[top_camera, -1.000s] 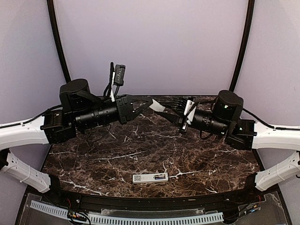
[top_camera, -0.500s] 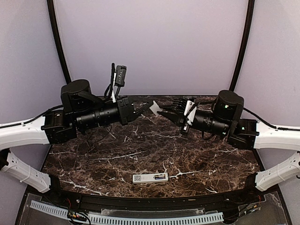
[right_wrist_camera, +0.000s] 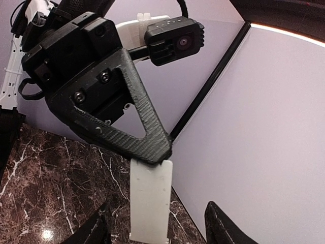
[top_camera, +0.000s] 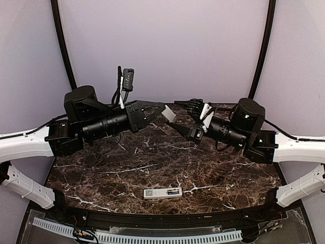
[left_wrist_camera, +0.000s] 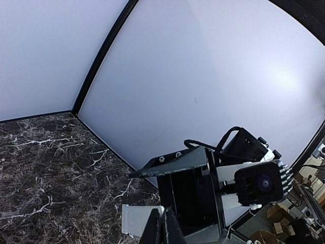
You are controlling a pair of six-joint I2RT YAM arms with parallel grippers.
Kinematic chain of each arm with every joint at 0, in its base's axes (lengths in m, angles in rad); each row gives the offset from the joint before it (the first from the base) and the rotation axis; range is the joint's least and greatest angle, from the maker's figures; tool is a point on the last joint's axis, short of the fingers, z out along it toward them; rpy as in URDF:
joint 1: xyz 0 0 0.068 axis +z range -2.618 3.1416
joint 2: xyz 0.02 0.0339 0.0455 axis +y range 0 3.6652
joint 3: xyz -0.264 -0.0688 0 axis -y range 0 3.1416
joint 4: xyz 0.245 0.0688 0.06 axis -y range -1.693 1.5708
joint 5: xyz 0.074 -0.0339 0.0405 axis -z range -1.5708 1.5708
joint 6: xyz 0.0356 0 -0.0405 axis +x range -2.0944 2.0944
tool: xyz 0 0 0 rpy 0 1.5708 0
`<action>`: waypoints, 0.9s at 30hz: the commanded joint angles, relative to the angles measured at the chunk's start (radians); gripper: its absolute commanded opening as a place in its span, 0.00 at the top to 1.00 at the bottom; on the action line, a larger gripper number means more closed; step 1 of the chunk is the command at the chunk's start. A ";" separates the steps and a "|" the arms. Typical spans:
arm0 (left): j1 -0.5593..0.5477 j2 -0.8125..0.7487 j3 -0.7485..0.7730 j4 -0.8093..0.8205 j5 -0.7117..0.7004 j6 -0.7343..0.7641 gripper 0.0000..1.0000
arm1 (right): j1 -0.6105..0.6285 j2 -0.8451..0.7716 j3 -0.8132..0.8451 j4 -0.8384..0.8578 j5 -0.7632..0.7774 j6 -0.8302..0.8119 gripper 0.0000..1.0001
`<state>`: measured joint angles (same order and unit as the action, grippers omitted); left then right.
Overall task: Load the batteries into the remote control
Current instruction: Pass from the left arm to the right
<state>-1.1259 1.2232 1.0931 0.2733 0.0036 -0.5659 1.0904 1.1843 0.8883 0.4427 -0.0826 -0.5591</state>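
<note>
The white remote control [top_camera: 162, 193] lies flat near the table's front edge, with a dark patch toward its right end; whether that is the batteries cannot be told. High over the back of the table my left gripper [top_camera: 163, 109] is shut on one end of a small flat white plastic piece [top_camera: 170, 115]. In the left wrist view that piece [left_wrist_camera: 137, 219] sticks out past the left gripper [left_wrist_camera: 162, 223]. My right gripper [top_camera: 176, 114] faces it, open. In the right wrist view the piece [right_wrist_camera: 150, 201] hangs between the spread right fingers [right_wrist_camera: 221, 226], touching neither.
The dark marbled table [top_camera: 127, 168] is walled by pale lilac panels [top_camera: 162, 46] with black corner posts. A perforated white strip [top_camera: 137, 236] runs along the near edge below the arm bases.
My right gripper has opened and its fingers now stand apart around the white piece. The left gripper keeps its hold on the piece.
</note>
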 commanded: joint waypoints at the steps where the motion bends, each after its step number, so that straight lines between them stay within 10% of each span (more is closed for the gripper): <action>1: -0.002 -0.018 -0.030 0.064 -0.051 -0.022 1.00 | 0.051 0.049 -0.018 0.106 0.057 0.005 0.40; 27: -0.002 -0.019 -0.048 0.058 -0.054 -0.022 1.00 | 0.069 0.105 0.027 0.135 0.205 -0.019 0.72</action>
<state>-1.1259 1.2228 1.0584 0.3214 -0.0452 -0.5884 1.1522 1.2945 0.8864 0.5579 0.1062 -0.5804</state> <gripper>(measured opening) 0.007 0.292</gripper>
